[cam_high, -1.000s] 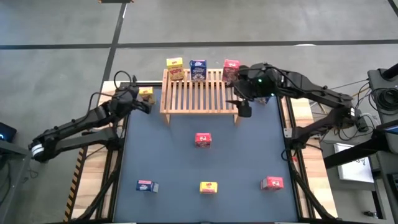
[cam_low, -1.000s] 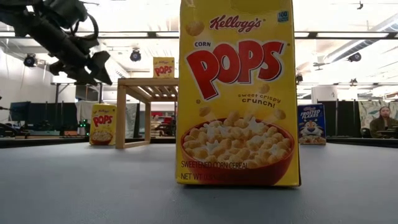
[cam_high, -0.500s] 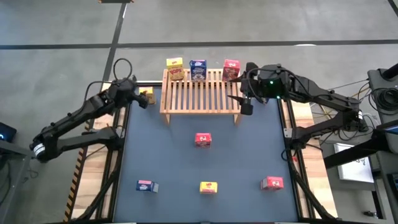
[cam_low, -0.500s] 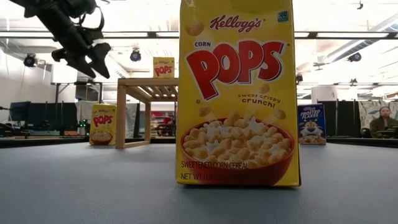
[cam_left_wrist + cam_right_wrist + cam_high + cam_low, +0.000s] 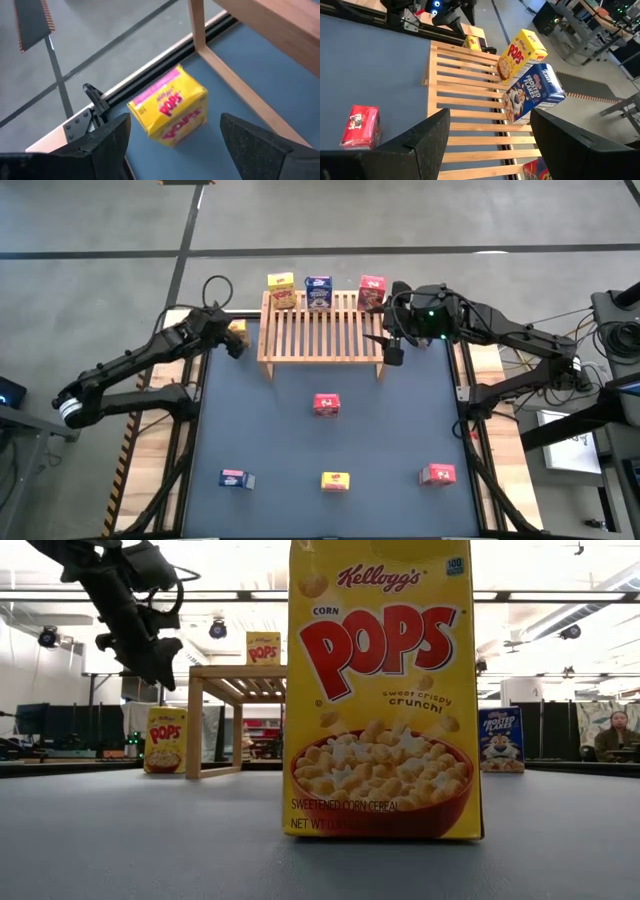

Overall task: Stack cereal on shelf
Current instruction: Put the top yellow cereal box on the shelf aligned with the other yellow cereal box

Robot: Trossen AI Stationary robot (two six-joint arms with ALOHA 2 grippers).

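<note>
The high view shows 9 cereal boxes [image 5: 327, 404]—3 yellow, 3 red, 3 blue—plus 1 slatted wooden shelf [image 5: 320, 330] at upper centre and 2 dark robot arms [image 5: 130, 370].

A large yellow Corn Pops box [image 5: 385, 690] stands upright on the grey table [image 5: 150, 840], close to the camera. Behind it and to its left stands the light-wood shelf [image 5: 235, 710], with a small yellow box [image 5: 263, 648] on its top. Another yellow box [image 5: 165, 740] stands on the table left of the shelf. A dark arm [image 5: 125, 605] hangs above that box. A blue box [image 5: 500, 740] stands far right of the shelf.
</note>
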